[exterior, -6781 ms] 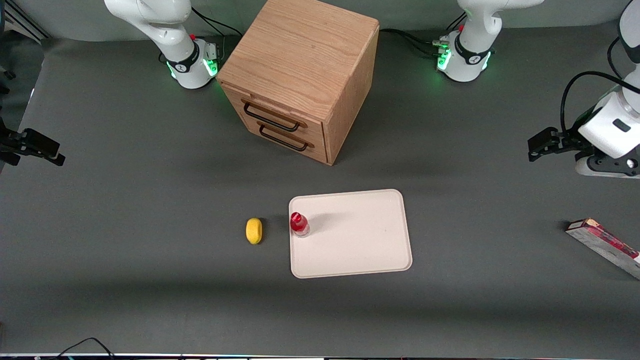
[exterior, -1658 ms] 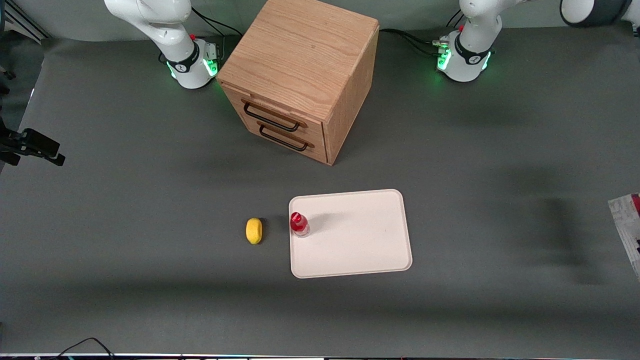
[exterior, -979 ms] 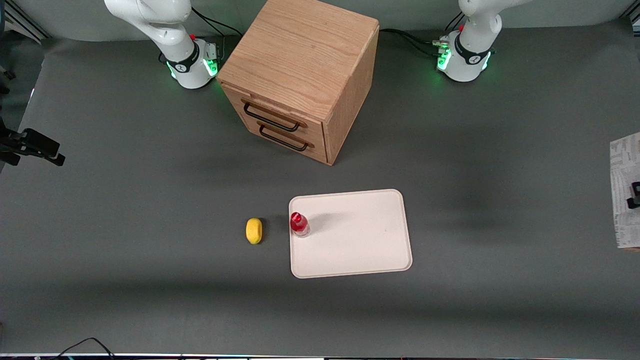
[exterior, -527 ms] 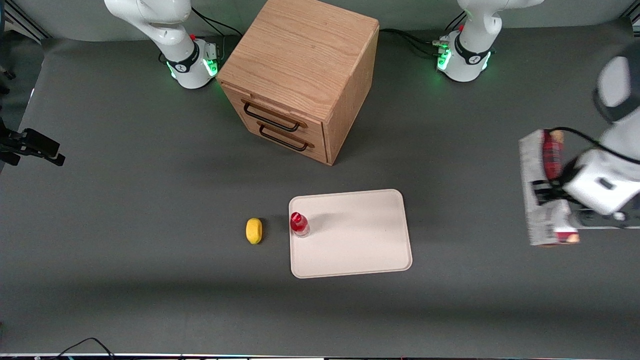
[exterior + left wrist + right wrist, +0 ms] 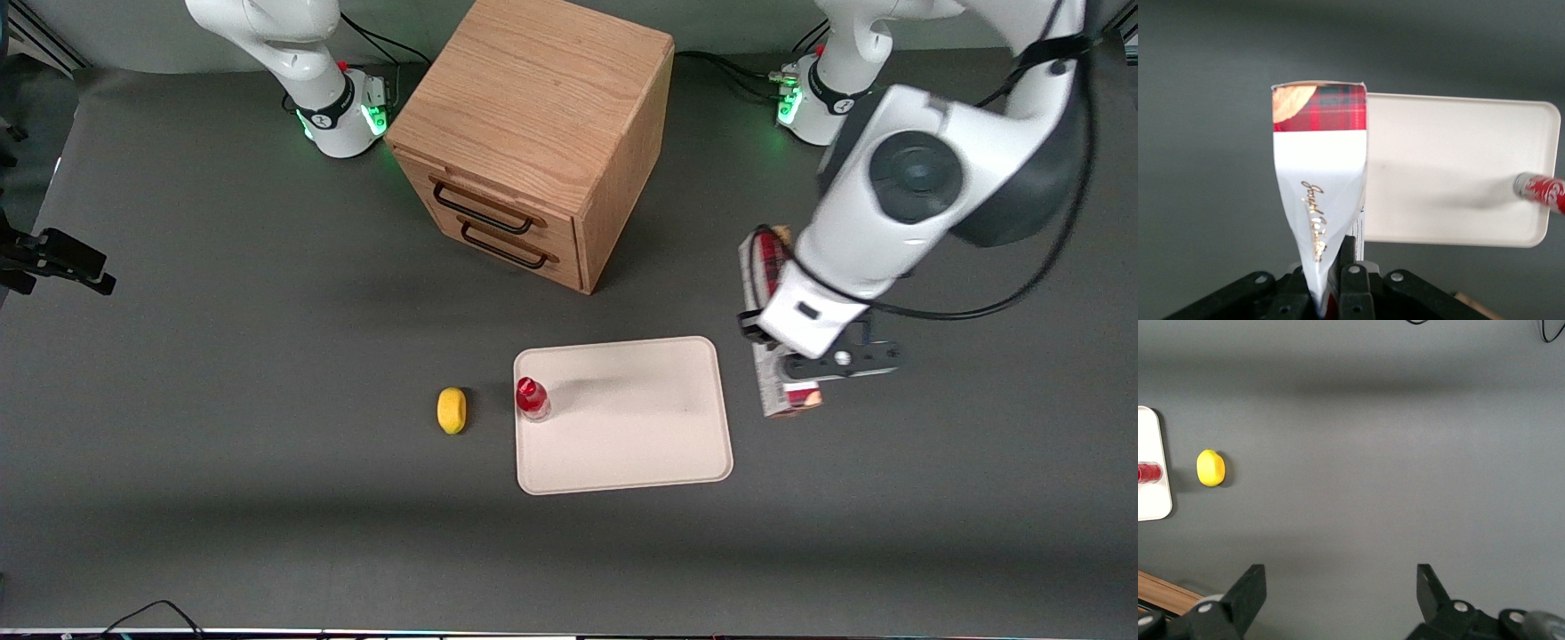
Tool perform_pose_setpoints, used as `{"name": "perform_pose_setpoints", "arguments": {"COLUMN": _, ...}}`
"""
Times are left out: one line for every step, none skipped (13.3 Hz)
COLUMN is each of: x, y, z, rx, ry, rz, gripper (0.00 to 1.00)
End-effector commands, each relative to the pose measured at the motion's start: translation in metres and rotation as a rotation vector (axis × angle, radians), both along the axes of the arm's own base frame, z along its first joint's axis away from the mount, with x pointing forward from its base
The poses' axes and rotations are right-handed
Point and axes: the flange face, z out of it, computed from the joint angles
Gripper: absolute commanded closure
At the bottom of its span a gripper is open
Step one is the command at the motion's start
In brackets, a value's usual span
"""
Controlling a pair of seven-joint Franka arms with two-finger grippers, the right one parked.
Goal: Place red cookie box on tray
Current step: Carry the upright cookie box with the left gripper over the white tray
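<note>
I am carrying the red cookie box [image 5: 775,329] pinched between the fingers of my left gripper [image 5: 1331,293], which is clamped around the middle of the carton so that one end of it juts out ahead of my wrist camera. In the front view my gripper [image 5: 805,356] is hanging above the bare table mat [image 5: 933,462], just beside the tray [image 5: 640,444] on the edge that faces my left arm's end of the table; the box is not yet over the tray.

What the coming move turns on: the tray lies sideways from the box, toward the parked arm's end, and the box's long axis is running parallel to that nearest tray edge, pointing from the cabinet [image 5: 533,133] toward the front camera. From my wrist camera the box's long side [image 5: 1321,173] is lining up right along the tray rim [image 5: 1458,243], so I judge a plain sideways carry, with no turning, should bring it over the tray.

Room looks generous. The tray is much wider than the box, and most of its floor is bare. The only thing on it is the small red-capped bottle [image 5: 532,397], standing upright at the rim nearest the lemon [image 5: 452,410], well apart from where I am coming in. I would set the box down short of that bottle.
</note>
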Motion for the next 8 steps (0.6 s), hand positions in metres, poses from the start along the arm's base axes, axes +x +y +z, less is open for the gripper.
{"name": "perform_pose_setpoints", "arguments": {"x": -0.007, "y": -0.028, "z": -0.059, "rx": 0.004, "ry": -0.059, "rz": 0.025, "gripper": 1.0}}
{"name": "perform_pose_setpoints", "arguments": {"x": -0.006, "y": -0.04, "z": -0.083, "rx": -0.009, "ry": -0.056, "rz": 0.031, "gripper": 1.0}}
{"name": "perform_pose_setpoints", "arguments": {"x": -0.006, "y": -0.051, "z": -0.105, "rx": 0.006, "ry": -0.067, "rz": 0.04, "gripper": 1.0}}
{"name": "perform_pose_setpoints", "arguments": {"x": -0.003, "y": -0.055, "z": -0.131, "rx": 0.044, "ry": -0.087, "rz": 0.049, "gripper": 1.0}}
{"name": "perform_pose_setpoints", "arguments": {"x": -0.004, "y": -0.065, "z": -0.155, "rx": 0.06, "ry": -0.105, "rz": 0.051, "gripper": 1.0}}
{"name": "perform_pose_setpoints", "arguments": {"x": -0.003, "y": -0.07, "z": -0.178, "rx": 0.065, "ry": -0.115, "rz": 0.043, "gripper": 1.0}}
{"name": "perform_pose_setpoints", "arguments": {"x": -0.001, "y": -0.073, "z": -0.195, "rx": 0.05, "ry": -0.125, "rz": 0.033, "gripper": 1.0}}
{"name": "perform_pose_setpoints", "arguments": {"x": 0.001, "y": -0.076, "z": -0.208, "rx": 0.032, "ry": -0.127, "rz": 0.034, "gripper": 1.0}}
